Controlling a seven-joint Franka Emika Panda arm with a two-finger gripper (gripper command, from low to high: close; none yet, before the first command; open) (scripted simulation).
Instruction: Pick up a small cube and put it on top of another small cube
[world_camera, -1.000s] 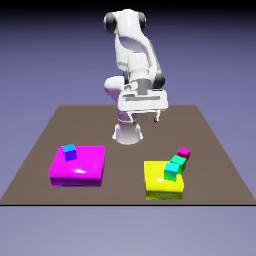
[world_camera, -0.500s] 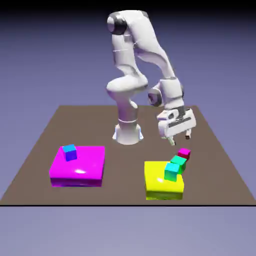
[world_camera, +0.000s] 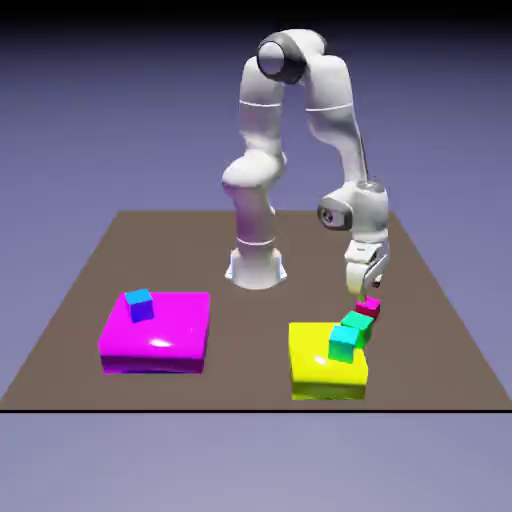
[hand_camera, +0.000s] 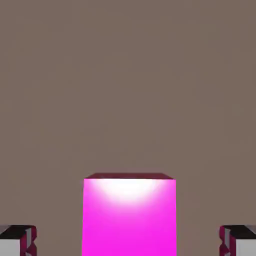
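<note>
The tool (hand_camera: 128, 242) hangs spread wide astride the magenta-red cube (hand_camera: 129, 215), seemingly not touching it.

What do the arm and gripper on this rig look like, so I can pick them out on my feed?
The arm is glossy white with rounded segments and dark grey joint caps. The gripper is white too, with small grey finger tips that catch magenta reflections. No cables or markings show.
</note>
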